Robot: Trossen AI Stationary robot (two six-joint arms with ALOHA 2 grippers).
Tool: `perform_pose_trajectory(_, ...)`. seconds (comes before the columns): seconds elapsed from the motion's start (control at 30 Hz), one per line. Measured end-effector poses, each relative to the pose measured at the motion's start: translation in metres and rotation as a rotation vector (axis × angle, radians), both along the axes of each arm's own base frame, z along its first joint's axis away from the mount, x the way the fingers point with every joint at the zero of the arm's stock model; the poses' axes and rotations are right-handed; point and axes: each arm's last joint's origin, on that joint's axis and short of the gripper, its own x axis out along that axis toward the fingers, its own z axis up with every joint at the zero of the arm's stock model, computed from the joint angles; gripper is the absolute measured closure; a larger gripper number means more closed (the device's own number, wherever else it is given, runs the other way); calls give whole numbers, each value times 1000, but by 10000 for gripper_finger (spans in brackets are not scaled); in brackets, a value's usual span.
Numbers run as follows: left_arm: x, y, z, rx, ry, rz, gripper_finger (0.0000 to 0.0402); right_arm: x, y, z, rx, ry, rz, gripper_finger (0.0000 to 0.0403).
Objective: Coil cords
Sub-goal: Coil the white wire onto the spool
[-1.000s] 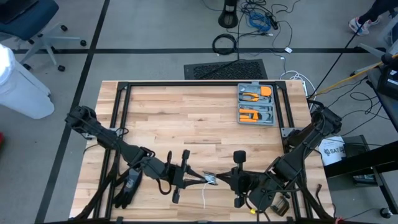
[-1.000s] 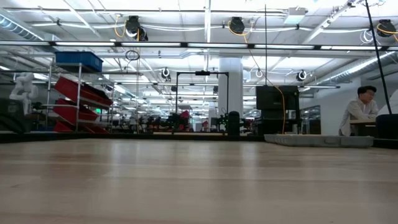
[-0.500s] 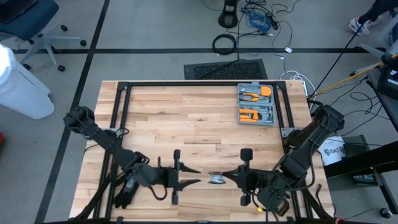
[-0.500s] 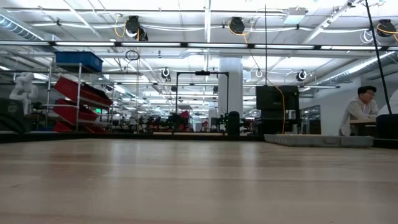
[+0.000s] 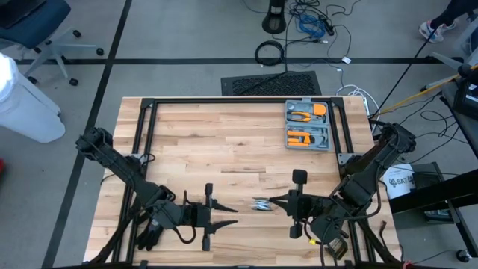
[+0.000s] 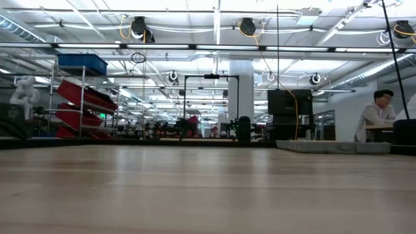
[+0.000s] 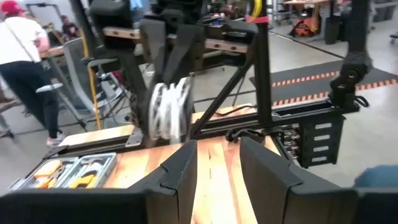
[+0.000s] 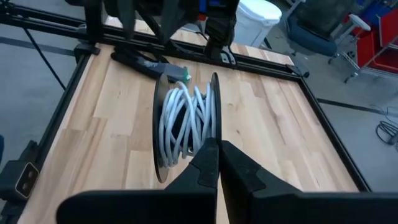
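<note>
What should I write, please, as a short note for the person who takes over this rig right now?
Right end effector: shut on the coiled cord, holding the white bundle above the table's near edge.
Left end effector: open, empty, facing the bundle from a short gap away.
Done: cord looks wound into a compact bundle.
Left: set the bundle down. Whether further cords wait cannot be seen.
The grey tool case sits at the far right, untouched.
</note>
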Motion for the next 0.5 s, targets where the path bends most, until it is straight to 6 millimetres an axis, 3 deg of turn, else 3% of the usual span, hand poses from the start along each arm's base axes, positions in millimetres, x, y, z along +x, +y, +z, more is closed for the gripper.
perform_pose_trajectory(0.3, 1, 0, -3, -201, 11, 40, 274, -4, -5, 8, -32, -40, -31, 402)
perform_pose_trajectory(0.5, 11, -7, -26, -288, 47, 132, 274, -6, -9, 15, -102, -100, -84, 403)
